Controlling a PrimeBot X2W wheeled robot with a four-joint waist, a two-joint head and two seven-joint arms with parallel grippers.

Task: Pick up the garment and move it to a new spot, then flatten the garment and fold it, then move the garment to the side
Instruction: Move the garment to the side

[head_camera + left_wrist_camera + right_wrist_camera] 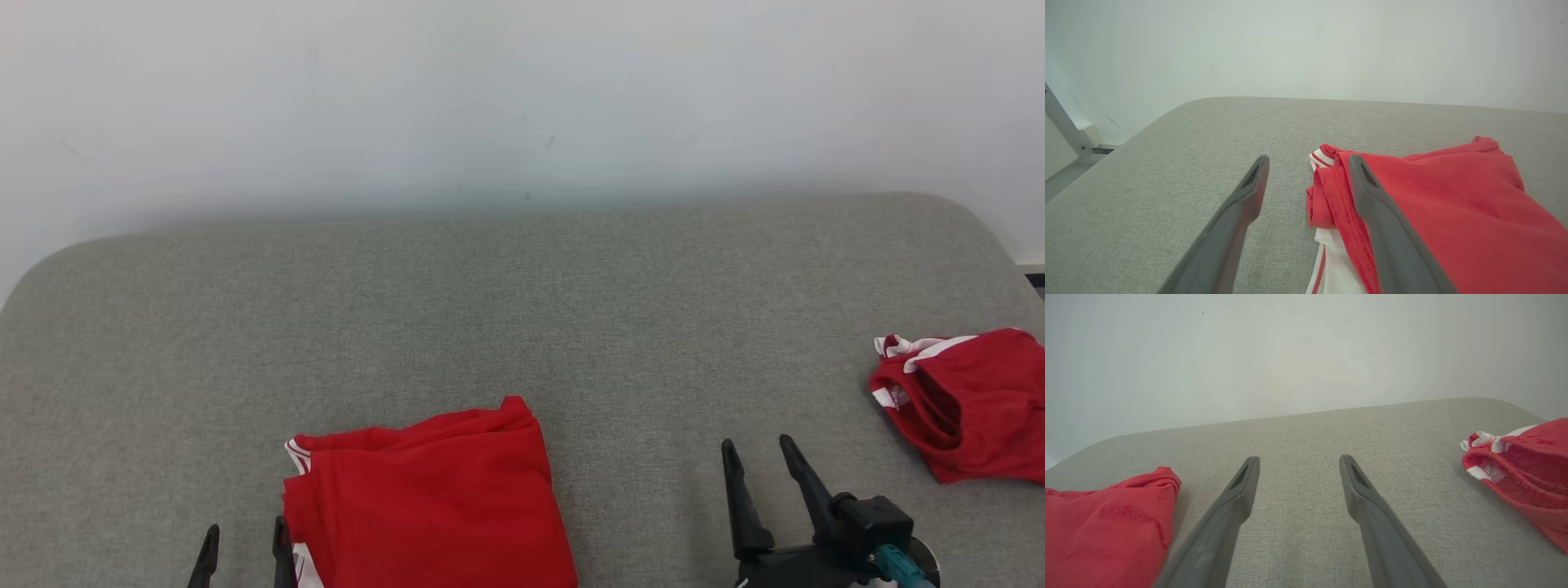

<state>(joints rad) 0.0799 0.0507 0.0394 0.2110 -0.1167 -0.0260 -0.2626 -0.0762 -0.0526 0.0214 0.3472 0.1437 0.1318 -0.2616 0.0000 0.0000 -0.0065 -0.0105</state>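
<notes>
While the left gripper (247,531) and right gripper (758,445) are both standing empty, fingers spread apart, the folded red garment (424,498) is lying on the grey cushion (522,327) just beside the left gripper. A crumpled red garment (967,404) is sitting at the cushion's right edge.

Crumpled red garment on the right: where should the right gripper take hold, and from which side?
Probably the bunched white-trimmed edge at the far left corner of the crumpled garment. It stands up off the grey cushion, giving a ridge to pinch. Come in from the left, where the open right gripper sits; the garment's right side runs out of the head view.
</notes>
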